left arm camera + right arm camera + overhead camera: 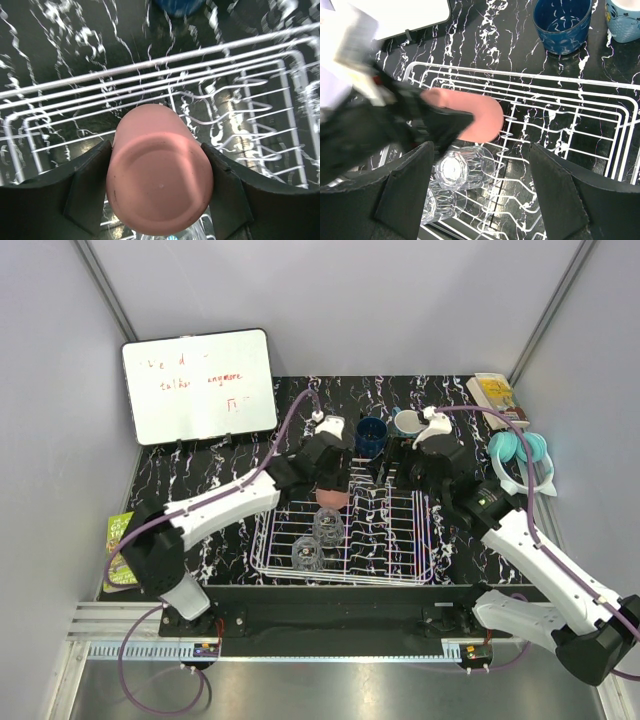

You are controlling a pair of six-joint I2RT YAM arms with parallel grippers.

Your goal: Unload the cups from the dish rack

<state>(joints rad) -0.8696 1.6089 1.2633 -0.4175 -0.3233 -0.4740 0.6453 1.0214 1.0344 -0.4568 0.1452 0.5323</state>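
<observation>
The white wire dish rack (385, 540) stands in the middle of the table. My left gripper (331, 488) is shut on the salmon-pink tumbler (332, 498) over the rack's far left part; in the left wrist view the tumbler (160, 185) sits bottom-up between both pads. Two clear glass cups (328, 527) (307, 556) lie in the rack, also in the right wrist view (462, 167) (440, 202). The dark blue cup (371, 436) and the teal mug (407, 423) stand on the table behind the rack. My right gripper (405, 472) is open and empty above the rack (570, 115).
A whiteboard (198, 385) leans at the back left. A boxed item (495, 395) and teal headphones (520, 455) lie at the back right. A green packet (120, 540) lies at the table's left edge. Grey walls enclose three sides.
</observation>
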